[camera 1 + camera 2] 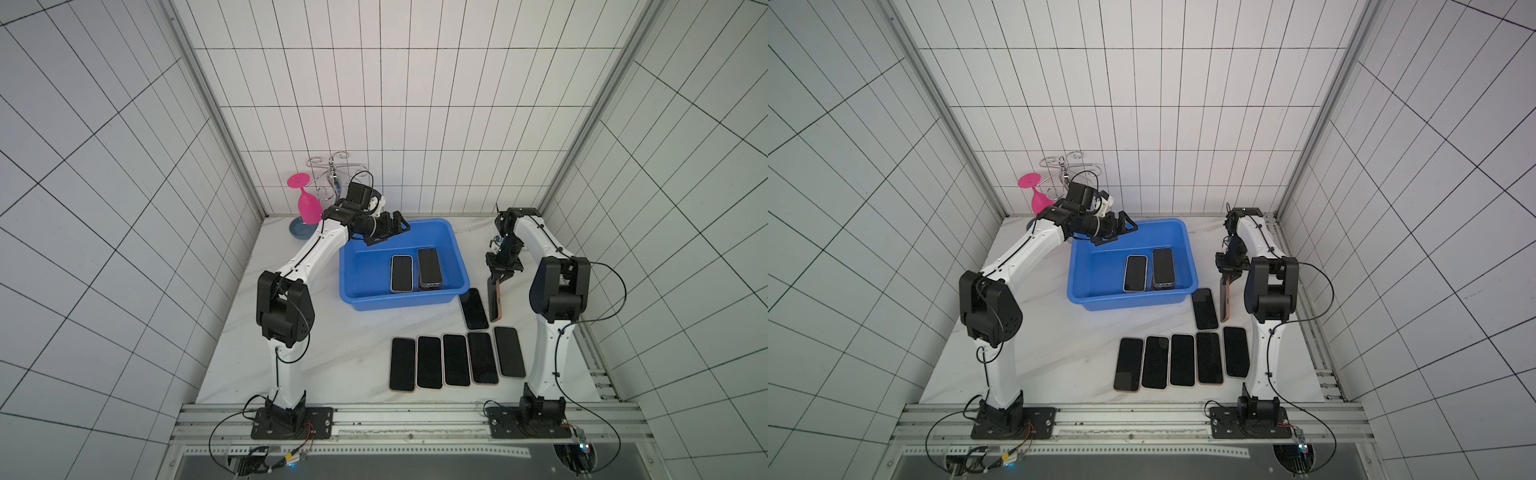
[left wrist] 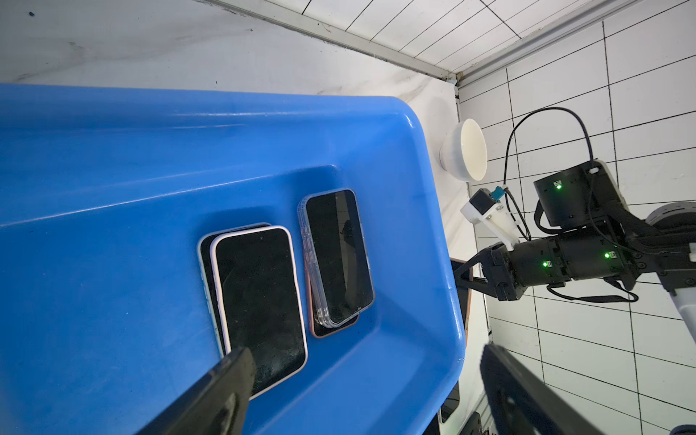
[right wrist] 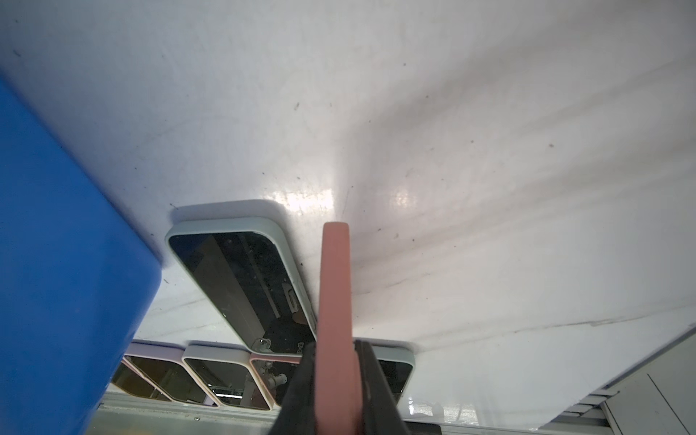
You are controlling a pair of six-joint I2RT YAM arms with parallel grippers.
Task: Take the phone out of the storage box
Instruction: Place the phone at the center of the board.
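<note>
**Pink phone pinched on edge beside the box, two stacks still inside**

The right fingers [image 3: 374, 388] were clamped on the front and back of a pink-cased phone [image 3: 333, 301]. They held it on edge, just off the right side of the storage box [image 1: 399, 301] and low over the bench [image 1: 316, 353]. Contact with the bench could not be told.

The left fingers [image 2: 214, 388] stood wide apart and empty over the box's middle. Two short stacks of phones [image 2: 260, 301] lay flat toward the box's right side.

These looked stiff, thin and fairly light, with slick glass faces, so the cased long edges seemed the safest hold. The clear-cased phone [image 2: 339, 256] sat askew on its stack and might slide if nudged.
</note>
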